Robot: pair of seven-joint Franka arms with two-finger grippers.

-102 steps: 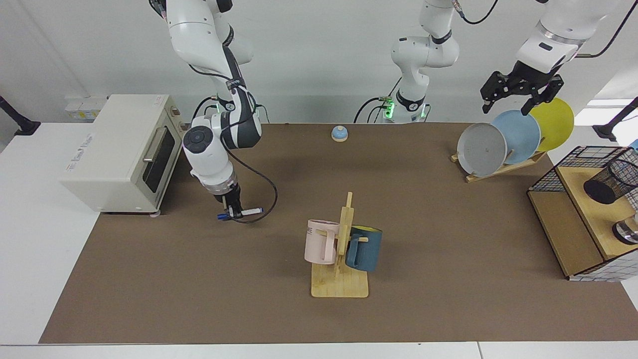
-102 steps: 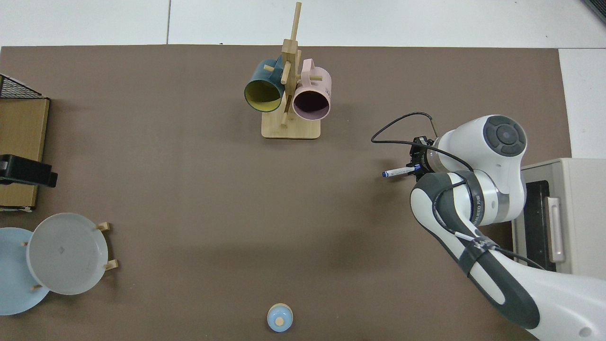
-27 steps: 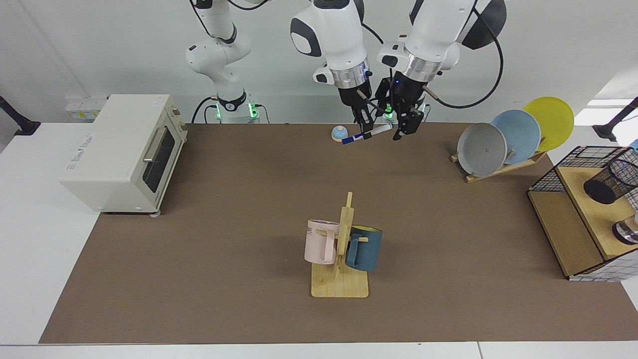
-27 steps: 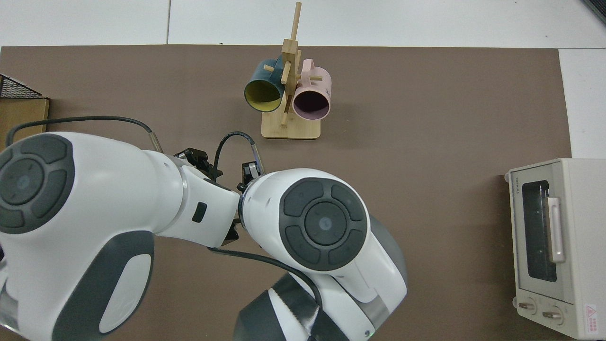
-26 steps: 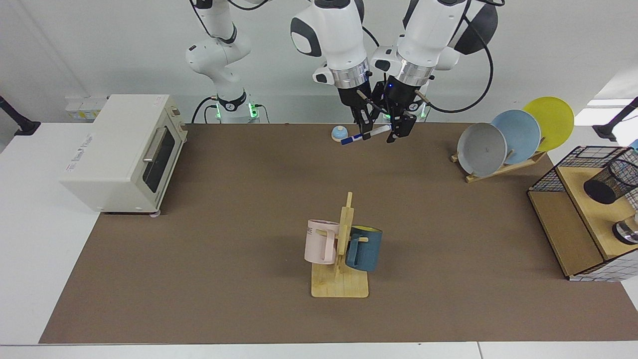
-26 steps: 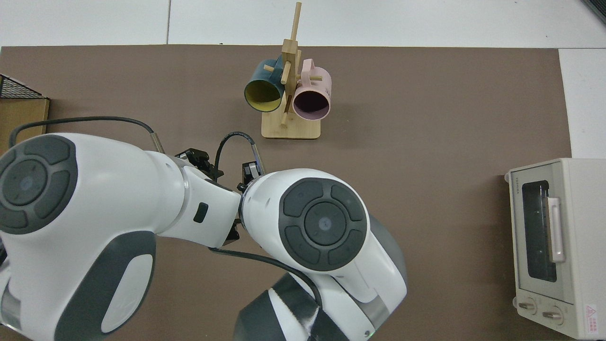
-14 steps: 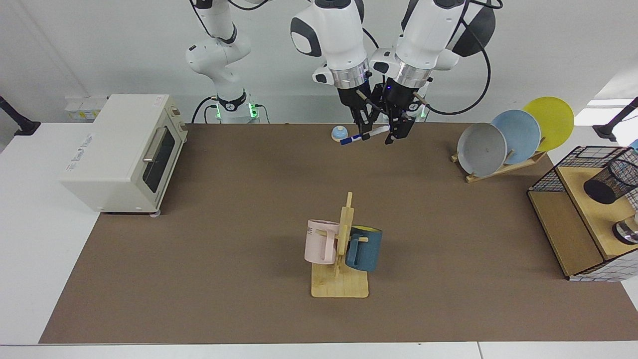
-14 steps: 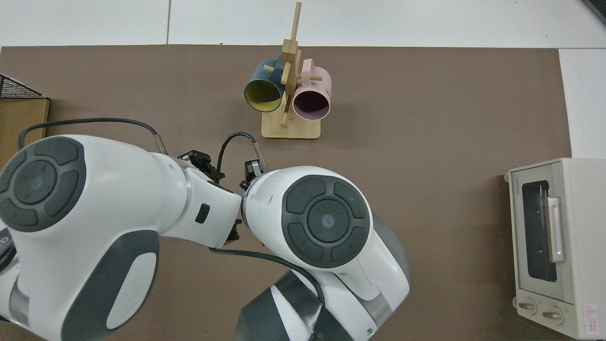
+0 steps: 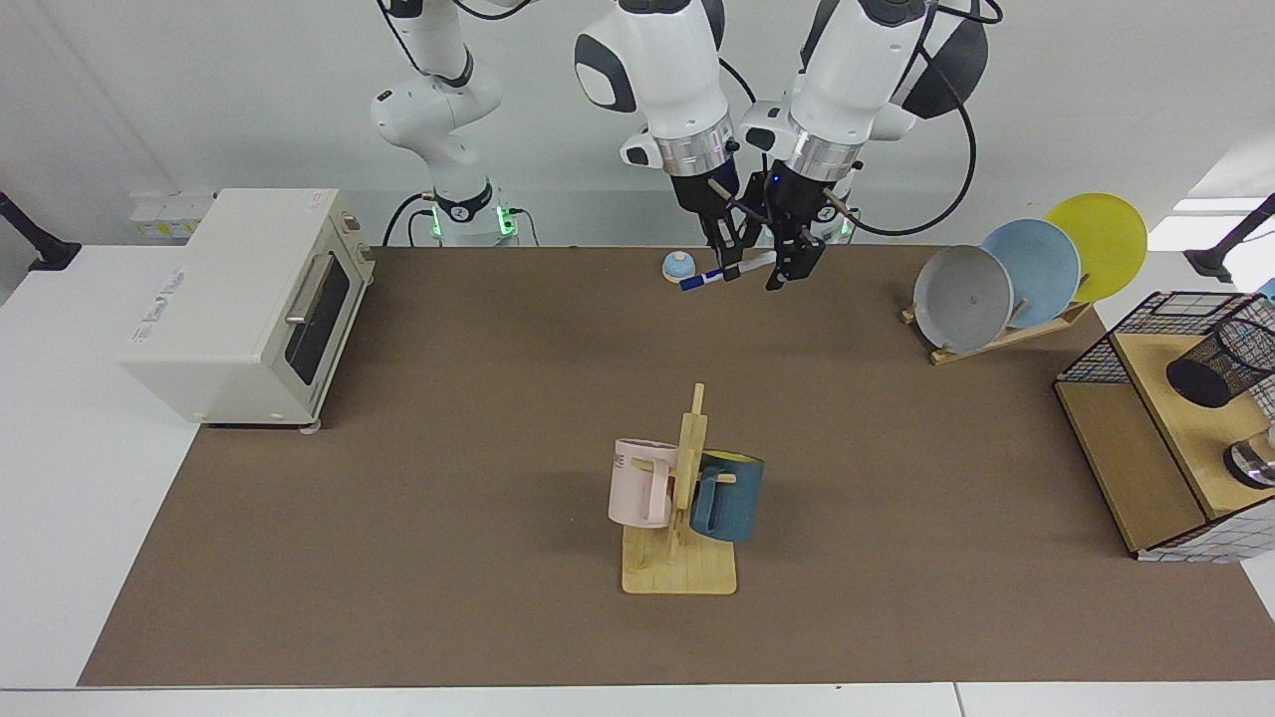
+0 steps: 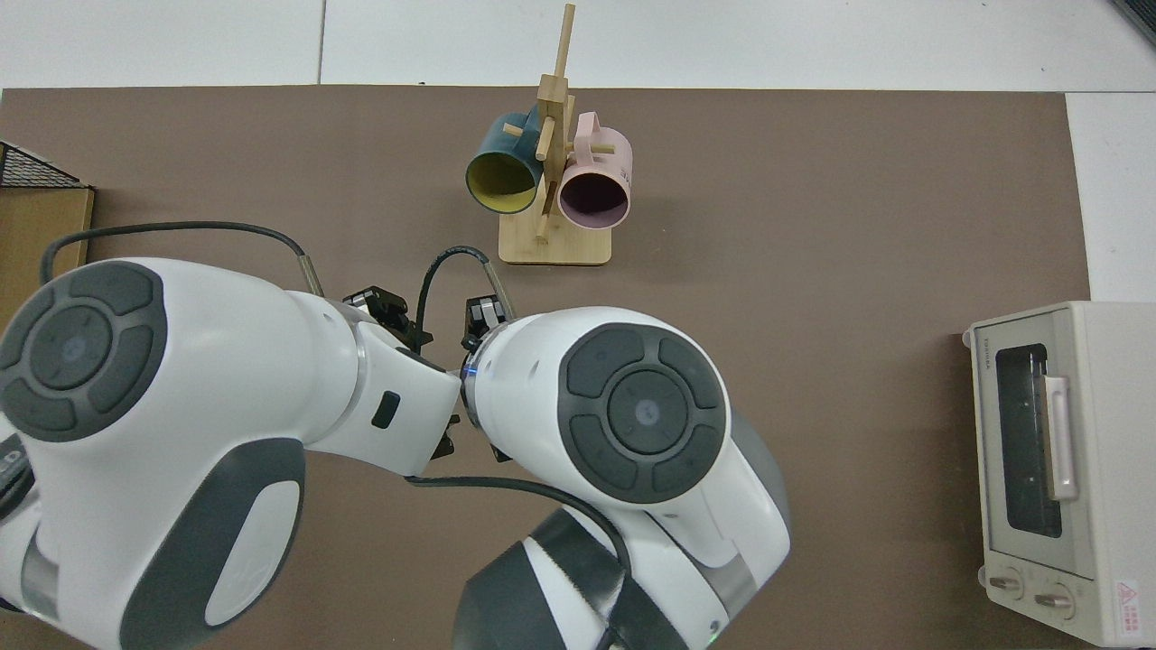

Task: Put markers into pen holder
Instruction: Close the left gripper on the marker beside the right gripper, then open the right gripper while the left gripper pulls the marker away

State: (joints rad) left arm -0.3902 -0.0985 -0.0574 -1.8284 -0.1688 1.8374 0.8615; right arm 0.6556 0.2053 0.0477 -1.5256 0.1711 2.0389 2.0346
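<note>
My right gripper [image 9: 730,267] hangs high above the middle of the table, shut on a marker [image 9: 709,276] with a white barrel and a blue cap. The marker lies almost level, cap end low toward the view's left. My left gripper [image 9: 789,266] is right beside it, open, its fingers at the marker's raised white end. The pen holder [image 9: 1223,360], a black mesh cup, lies tilted on the wooden shelf at the far right. In the top view both arms' wrists hide the grippers and the marker.
A blue bell [image 9: 678,266] shows just behind the marker's cap. A wooden mug tree [image 9: 679,558] with a pink and a blue mug stands mid-table. Plates in a rack [image 9: 1006,334] and a wire-rack shelf [image 9: 1126,324] are at the right, a toaster oven [image 9: 244,299] at the left.
My right gripper carried the marker from near the oven up over the middle of the table. The left arm came over from the plates, and over the last second its gripper closed in on the marker's white end.
</note>
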